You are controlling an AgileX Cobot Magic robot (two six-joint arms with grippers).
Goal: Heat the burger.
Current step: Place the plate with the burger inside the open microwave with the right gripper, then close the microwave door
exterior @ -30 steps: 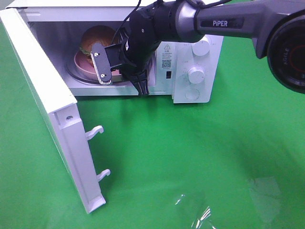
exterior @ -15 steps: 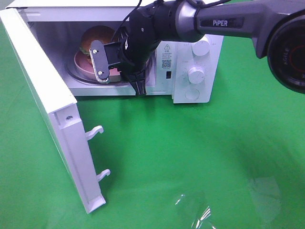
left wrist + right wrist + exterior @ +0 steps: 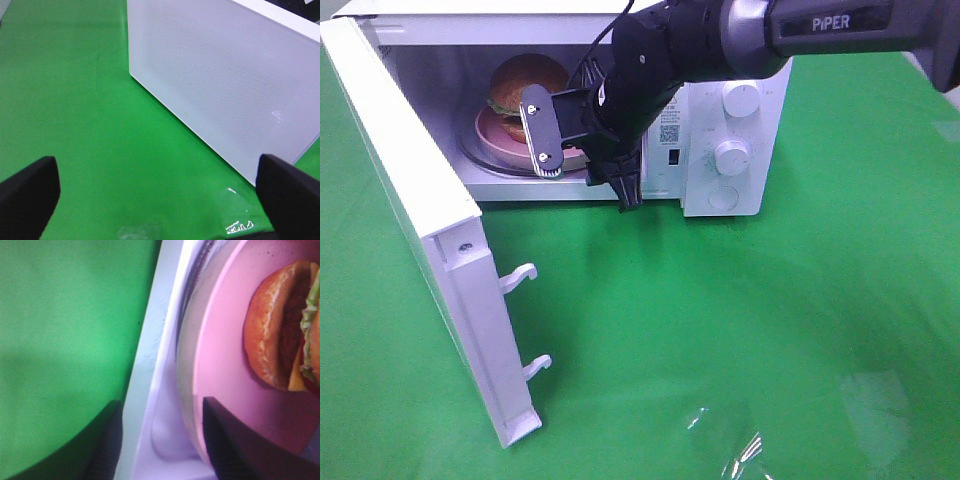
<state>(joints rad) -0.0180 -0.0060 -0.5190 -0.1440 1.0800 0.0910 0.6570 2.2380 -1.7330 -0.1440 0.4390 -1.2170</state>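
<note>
The burger rests on a pink plate inside the open white microwave. In the right wrist view the burger only seems to lie on its side on the plate. My right gripper hangs at the front of the oven's opening, just before the plate's rim. Its jaws are open and hold nothing; between them show only the oven's sill and the glass turntable edge. My left gripper stands wide open over the green cloth, facing the outer side of the microwave door.
The microwave door swings out to the front left, its two latch hooks sticking out. The control knobs are on the oven's right panel. Green cloth covers the table, with a glossy patch at the front.
My right gripper's jaws have stayed open, and the hand has drawn back slightly toward the right and front. Plate and burger stay inside the oven. The left gripper has not moved.
</note>
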